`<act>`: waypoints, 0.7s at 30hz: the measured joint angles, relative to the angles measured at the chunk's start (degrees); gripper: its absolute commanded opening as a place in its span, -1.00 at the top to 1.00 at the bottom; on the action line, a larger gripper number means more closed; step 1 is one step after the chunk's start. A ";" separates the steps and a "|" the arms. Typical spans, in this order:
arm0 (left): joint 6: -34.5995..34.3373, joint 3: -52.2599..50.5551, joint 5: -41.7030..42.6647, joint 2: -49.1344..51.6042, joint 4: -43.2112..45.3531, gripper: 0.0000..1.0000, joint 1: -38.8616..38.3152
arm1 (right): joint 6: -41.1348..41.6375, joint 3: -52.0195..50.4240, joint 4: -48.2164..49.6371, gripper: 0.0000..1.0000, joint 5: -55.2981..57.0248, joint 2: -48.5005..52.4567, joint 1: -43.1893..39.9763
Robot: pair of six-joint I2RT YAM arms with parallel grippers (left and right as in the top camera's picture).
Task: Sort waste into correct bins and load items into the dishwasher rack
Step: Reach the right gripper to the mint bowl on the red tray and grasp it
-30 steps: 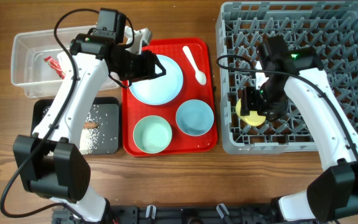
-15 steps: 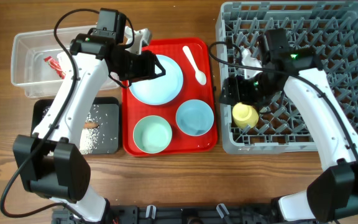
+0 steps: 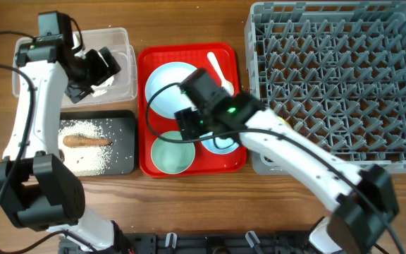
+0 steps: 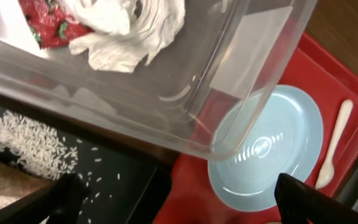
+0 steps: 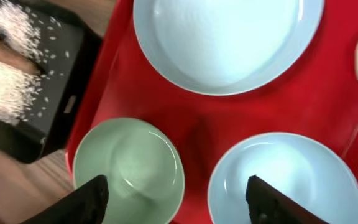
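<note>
My left gripper (image 3: 96,70) hangs open over the clear tub (image 3: 120,44), nothing between its fingers. In the left wrist view the tub (image 4: 166,93) holds crumpled white tissue (image 4: 129,28) and a red wrapper (image 4: 45,28). The black tray (image 3: 122,144) carries rice (image 3: 83,159) and a brown stick (image 3: 87,141). My right gripper (image 3: 191,127) stands open above the red tray (image 3: 144,134), over the mint bowl (image 5: 129,168) and blue bowl (image 5: 284,180), gripping neither. The blue plate (image 3: 168,88) and white spoon (image 3: 217,70) lie on the tray. The grey rack (image 3: 330,77) stands at the right.
Wooden table shows around everything. The tub and black tray sit close against the red tray's left edge, and the rack's left wall stands just beyond the tray's right edge. My right arm crosses the rack's front left corner.
The left arm has swung from over the plate to the clear tub, jaws wider. The right arm has left the rack for the red tray. The yellow cup seen in the rack is now mostly hidden by the right arm.
</note>
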 measured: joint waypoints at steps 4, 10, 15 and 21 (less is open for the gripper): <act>0.00 0.00 -0.07 0.00 -1.79 -1.00 0.11 | 1.11 0.00 2.71 0.07 2.14 7.41 0.42; 0.00 0.00 -0.07 0.00 -1.79 -1.00 0.11 | 1.49 0.00 3.58 0.31 4.44 14.91 0.42; 0.00 0.00 -0.07 0.00 -1.79 -1.00 0.11 | 1.38 0.72 6.60 0.33 4.81 14.95 0.39; 0.00 0.00 -0.07 0.00 -1.77 -1.00 0.11 | 0.04 5.95 2.93 0.66 -1.42 8.44 0.42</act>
